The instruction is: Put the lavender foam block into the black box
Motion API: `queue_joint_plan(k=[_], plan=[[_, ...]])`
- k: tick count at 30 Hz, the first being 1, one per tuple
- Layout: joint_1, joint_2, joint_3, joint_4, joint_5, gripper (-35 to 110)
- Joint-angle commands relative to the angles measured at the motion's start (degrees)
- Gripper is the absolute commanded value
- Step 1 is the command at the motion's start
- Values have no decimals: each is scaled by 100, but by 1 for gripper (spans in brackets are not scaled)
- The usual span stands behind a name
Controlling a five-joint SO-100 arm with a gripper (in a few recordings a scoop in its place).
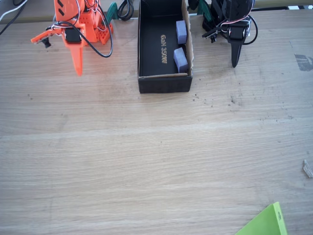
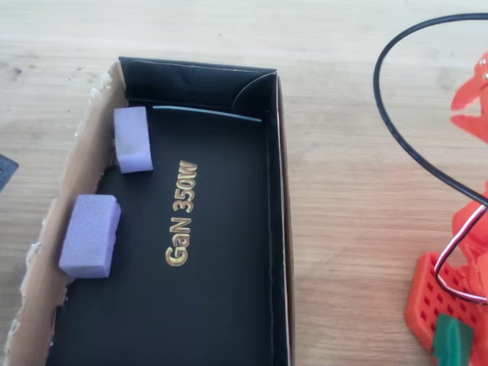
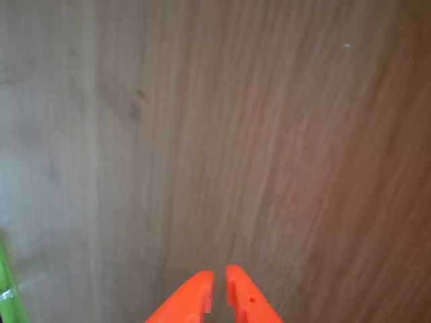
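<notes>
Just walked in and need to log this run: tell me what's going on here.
Nothing is being handled right now. The orange gripper is shut and holds nothing, hanging over bare table to the left of the black box in the fixed view. Two lavender foam blocks lie inside the box along its torn wall: the bluish lavender foam block and a paler block. The job looks finished.

A robotics lab: hobby arms (image 1: 80, 27) on a wooden table (image 1: 146, 156).
</notes>
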Motion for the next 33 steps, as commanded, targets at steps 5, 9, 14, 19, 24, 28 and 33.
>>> queue_joint_plan(k=[5, 9, 14, 19, 24, 28, 33], plan=[[-9, 70, 18, 378, 193, 0], [35, 70, 18, 448, 439, 0], [26, 70, 18, 369, 589, 0], [-9, 70, 18, 475, 378, 0], [-70, 70, 18, 527, 404, 0], [-62, 70, 18, 527, 255, 0], [-123, 70, 18, 527, 246, 0]])
